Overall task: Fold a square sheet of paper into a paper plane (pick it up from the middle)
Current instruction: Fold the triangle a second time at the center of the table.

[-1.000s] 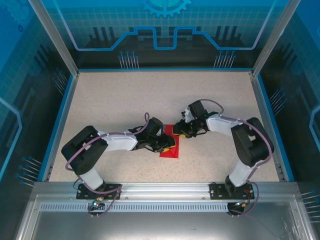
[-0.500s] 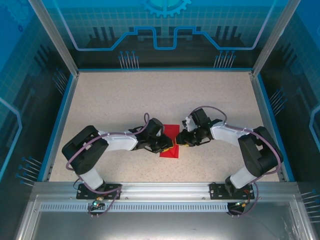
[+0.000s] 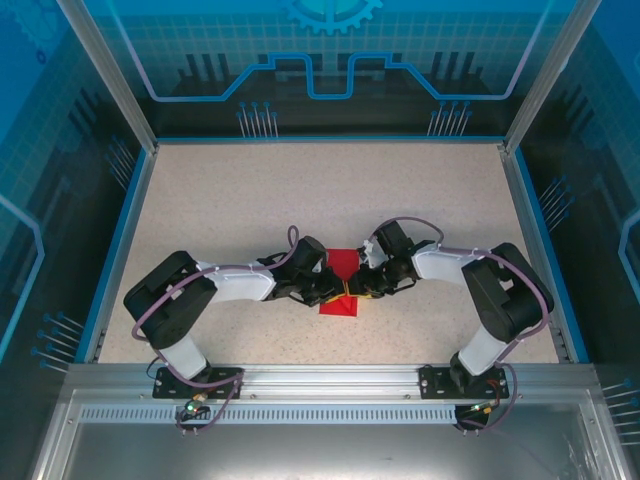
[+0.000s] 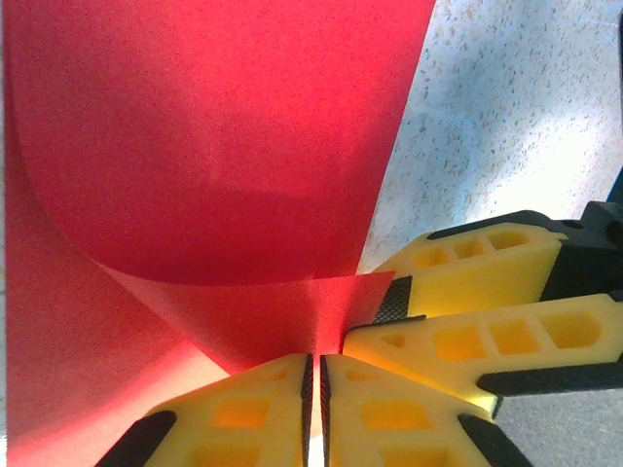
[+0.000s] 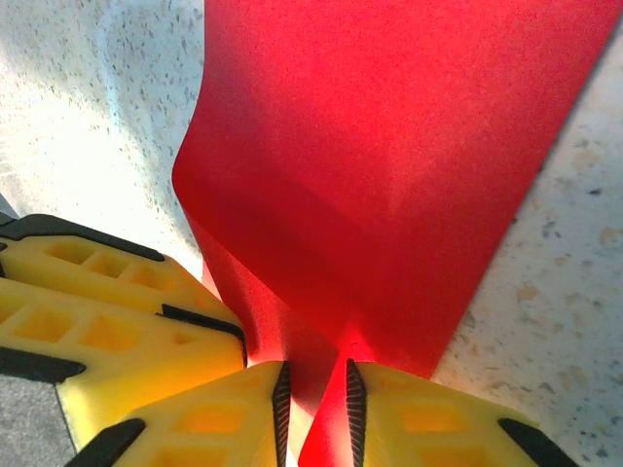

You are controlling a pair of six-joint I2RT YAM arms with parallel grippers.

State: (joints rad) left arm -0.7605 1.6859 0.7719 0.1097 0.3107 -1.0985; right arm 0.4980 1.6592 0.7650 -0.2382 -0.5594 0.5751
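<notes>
Resting on the speckled tabletop (image 3: 300,190), a little nearer the arms' bases than its middle, the square sheet of paper (image 3: 343,264) is bright red and plain. Both arms reach inward over it, and their yellow fingers meet tip to tip above its centre, so that red shows beyond and before them.

The left end effector (image 3: 337,291) comes in from the left. In its wrist view the two pads stand almost together, with a thin slit between them, and a raised fold of the sheet (image 4: 214,146) runs down into that slit: it is pinching the paper at the middle. The sheet curls up from the tabletop toward the pinch, its far part lying flat.

The right end effector (image 3: 360,288) comes in from the right, just beside the other and touching or nearly touching it. In its wrist view the jaws are closed to a narrow gap (image 5: 314,368), wider than the left's, and a ridge of the red paper fills that gap from pad to pad. The left arm's fingers (image 5: 107,311) sit close at the lower left there.
</notes>
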